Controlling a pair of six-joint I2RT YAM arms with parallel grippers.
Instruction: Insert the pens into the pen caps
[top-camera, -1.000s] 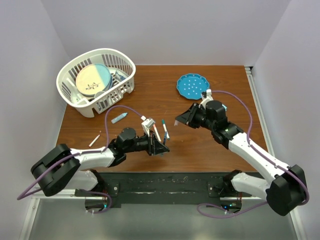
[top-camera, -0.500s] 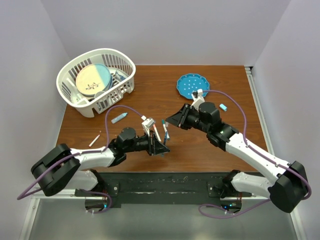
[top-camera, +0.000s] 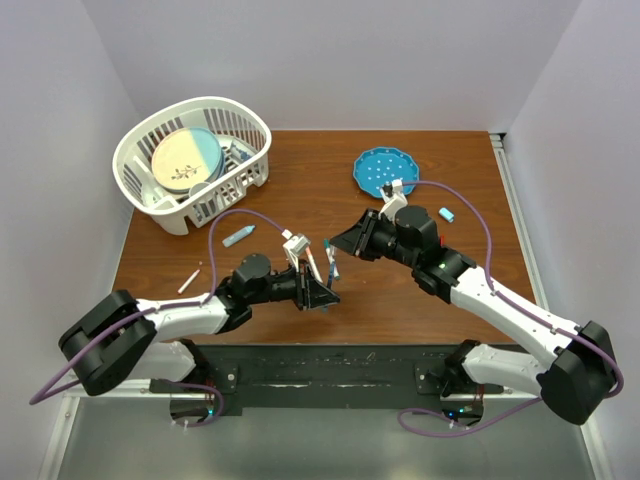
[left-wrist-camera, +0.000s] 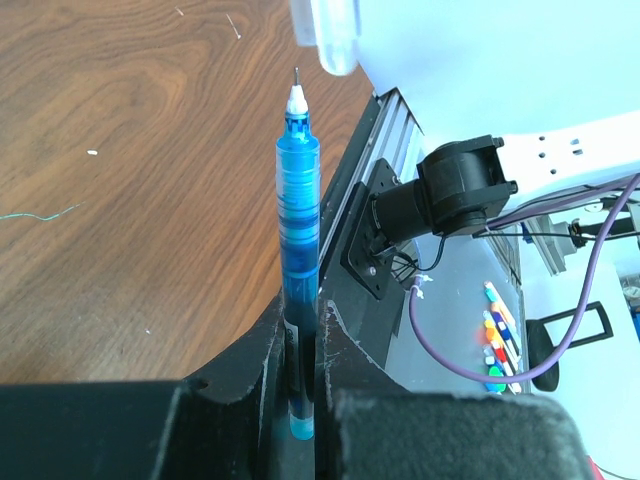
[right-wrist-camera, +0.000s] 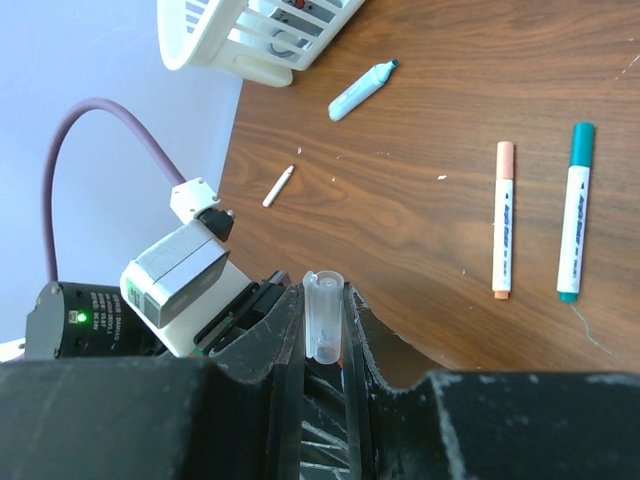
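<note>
Table (top-camera: 300, 190): brown wood grain, pale walls behind and at both sides.
Blue pen (left-wrist-camera: 299, 210): clear blue barrel, bare tip pointing away from the wrist camera, lower barrel pinched in the left tool (left-wrist-camera: 302, 318); held above the table near its front middle.
Clear cap (right-wrist-camera: 323, 315): translucent stubby tube, clamped between the fingers of the right tool (right-wrist-camera: 322, 300); from the left wrist, just beyond the pen tip and a little to one side, not touching it.
Left tool: narrow, gripping the blue pen.
Right tool: narrow, gripping the clear cap, facing the left tool.
Salmon-ended pen (right-wrist-camera: 503, 220), teal-ended pen (right-wrist-camera: 573, 212): white barrels, side by side on the table, close to both tools.
Light blue marker (right-wrist-camera: 362, 90): thicker, lying alone near the basket.
Thin white pen (right-wrist-camera: 278, 186): lying toward the table's left edge.
Light blue cap (top-camera: 447, 214): on the table, just right of the right arm.
Blue plate (top-camera: 375, 172): far side, right of centre.
White basket (top-camera: 240, 183): far left corner, plates inside.
</note>
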